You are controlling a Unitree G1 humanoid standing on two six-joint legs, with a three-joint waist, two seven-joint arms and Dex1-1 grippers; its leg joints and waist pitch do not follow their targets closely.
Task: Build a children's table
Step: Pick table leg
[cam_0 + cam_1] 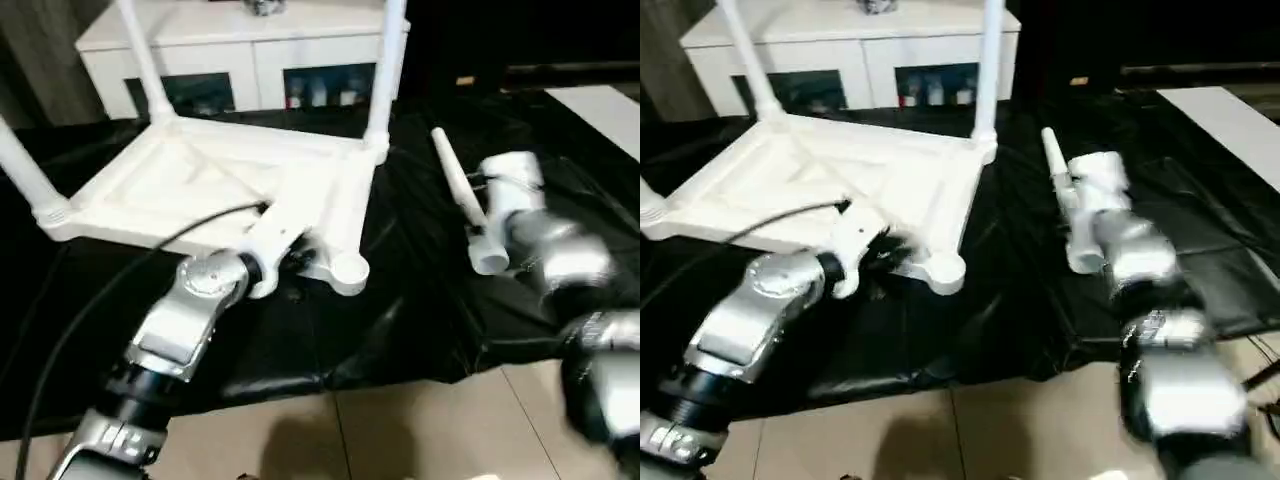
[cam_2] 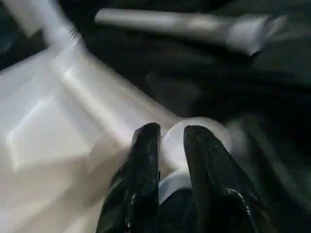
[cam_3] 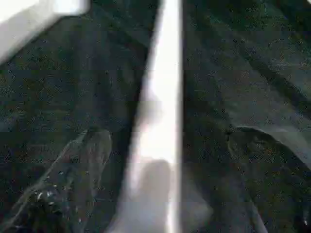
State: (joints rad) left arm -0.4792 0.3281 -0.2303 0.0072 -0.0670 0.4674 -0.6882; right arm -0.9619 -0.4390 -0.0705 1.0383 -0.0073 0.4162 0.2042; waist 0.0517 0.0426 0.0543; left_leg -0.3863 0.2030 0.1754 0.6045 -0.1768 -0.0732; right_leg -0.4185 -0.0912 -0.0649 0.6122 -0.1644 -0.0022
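Children's table [image 1: 215, 185] lies upside down on black sheeting [image 1: 400, 320], three tapered legs up. My left claw [image 2: 171, 141] moves near the rim of its empty corner socket [image 1: 348, 272], I judge to steady it. My right claw [image 3: 160, 160] is spread astride the fourth leg [image 1: 462, 200], smooth white tube lying beyond the socket.

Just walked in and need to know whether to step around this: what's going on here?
A humanoid robot is assembling a white children's table, which lies upside down on a black sheet. Three legs already stand in their corner sockets. The left gripper moves near the rim of the empty fourth socket. The right gripper, jaws wide open, straddles the last loose leg lying on the sheet beside the table, not yet gripped.
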